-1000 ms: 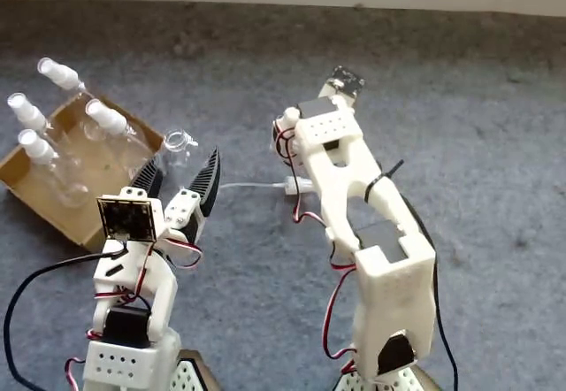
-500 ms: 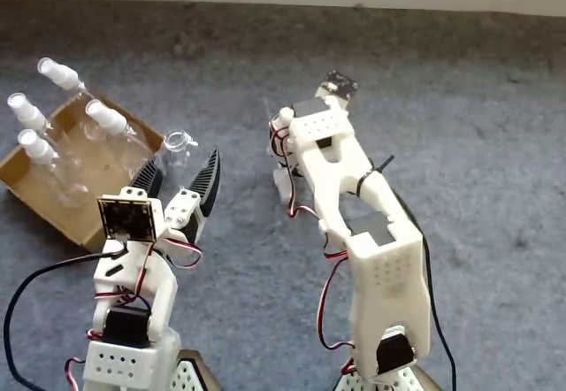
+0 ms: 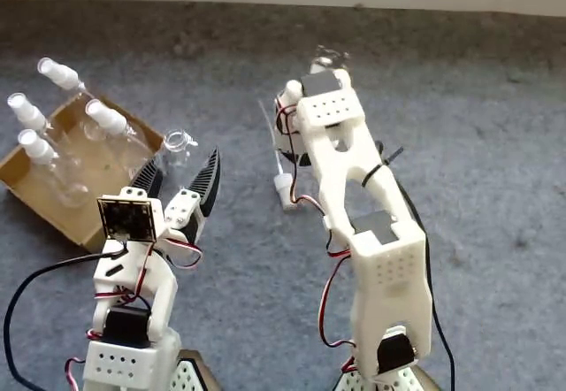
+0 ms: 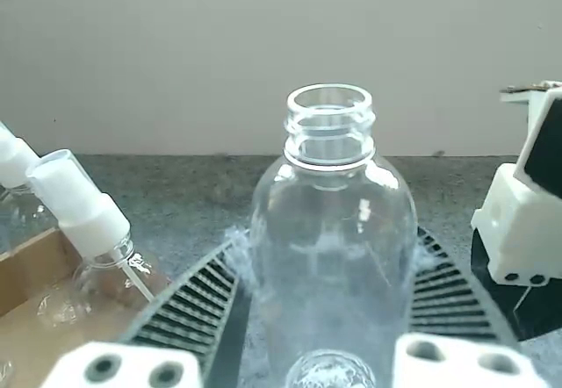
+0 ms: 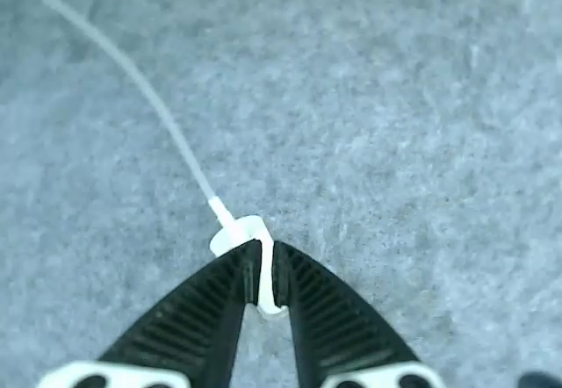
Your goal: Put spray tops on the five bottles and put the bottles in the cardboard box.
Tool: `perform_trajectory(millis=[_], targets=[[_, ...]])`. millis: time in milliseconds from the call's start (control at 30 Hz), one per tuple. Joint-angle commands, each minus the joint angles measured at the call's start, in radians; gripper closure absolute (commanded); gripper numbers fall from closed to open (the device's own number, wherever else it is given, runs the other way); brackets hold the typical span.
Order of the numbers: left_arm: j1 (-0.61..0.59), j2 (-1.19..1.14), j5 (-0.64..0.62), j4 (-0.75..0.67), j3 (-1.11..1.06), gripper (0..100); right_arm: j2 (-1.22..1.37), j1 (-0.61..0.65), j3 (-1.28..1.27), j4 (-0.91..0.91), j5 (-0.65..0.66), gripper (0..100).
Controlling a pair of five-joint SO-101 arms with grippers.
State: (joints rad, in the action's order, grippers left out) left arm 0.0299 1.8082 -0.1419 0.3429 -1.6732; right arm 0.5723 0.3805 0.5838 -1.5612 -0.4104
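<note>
Firmly clamped between the jaws of the left gripper [image 3: 187,157], an uncapped clear bottle [image 4: 332,230] stands upright left of centre in the high view. It is just beside the cardboard box [image 3: 53,214] at upper left, where four capped bottles [image 3: 115,134] lie. Near centre frame, the right gripper [image 5: 261,249] has its jaws pinched together above a white spray top [image 5: 246,230], whose thin tube [image 5: 132,72] trails over grey carpet [image 5: 421,125].
</note>
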Motion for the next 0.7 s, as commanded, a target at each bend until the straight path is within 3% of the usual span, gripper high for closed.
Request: perform_trajectory(millis=[0,267,467,667], targets=[[-0.008,0.007,-0.008,-0.026,-0.021,86,-0.027,0.028,0.128,-0.079,0.149,97.1],[-0.008,0.007,-0.008,-0.026,-0.021,86,-0.022,0.117,0.044,-0.077,0.358,96.5],[-0.008,0.007,-0.008,-0.026,-0.021,86,-0.024,0.134,-0.041,-0.081,0.434,81.4],[-0.008,0.007,-0.008,-0.026,-0.021,86,-0.022,0.136,-0.104,-0.077,0.539,80.8]])
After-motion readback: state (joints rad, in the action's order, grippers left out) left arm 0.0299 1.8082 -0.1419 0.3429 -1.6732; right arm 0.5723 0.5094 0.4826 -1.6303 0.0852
